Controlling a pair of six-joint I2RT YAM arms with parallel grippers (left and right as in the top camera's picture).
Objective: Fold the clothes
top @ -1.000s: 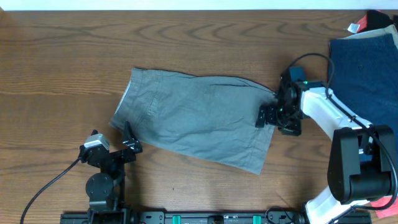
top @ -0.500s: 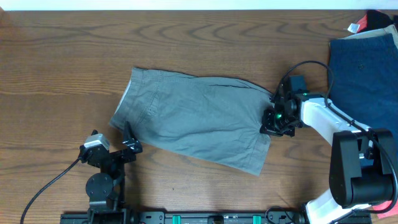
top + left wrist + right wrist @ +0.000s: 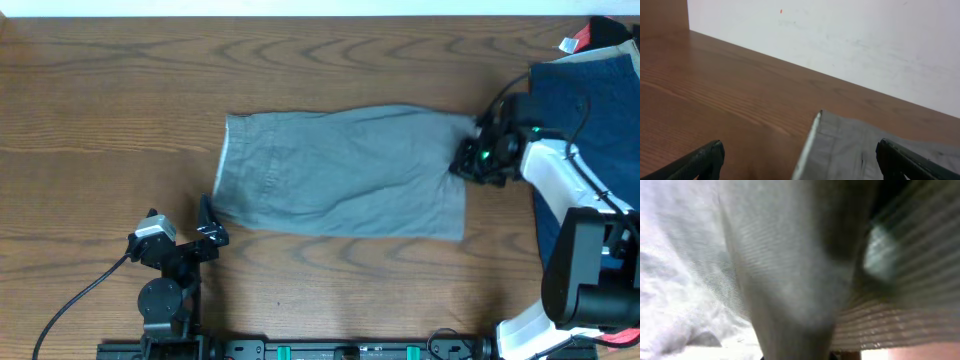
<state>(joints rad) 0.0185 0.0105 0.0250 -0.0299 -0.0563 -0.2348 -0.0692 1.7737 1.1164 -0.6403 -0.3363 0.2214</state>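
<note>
- The left end effector [image 3: 210, 222] is raised with its fingers wide apart, just beside the near left corner of the grey shorts [image 3: 340, 172].
- The grey shorts lie spread flat mid-surface, lightly creased, with a pale left edge.
- The right end effector [image 3: 470, 160] is clamped on their right edge.
- Navy shorts [image 3: 590, 110] lie far right.
- The surface [image 3: 100, 100] is brown wood grain, with a white wall [image 3: 840, 35] behind.

The left gripper [image 3: 800, 161] has its two black fingertips [image 3: 702, 159] spread wide at the lower left and lower right corners, with the pale-edged grey shorts [image 3: 860, 150] lying on the brown table [image 3: 715, 90] at lower centre-right, below a white wall [image 3: 850, 40].
</note>
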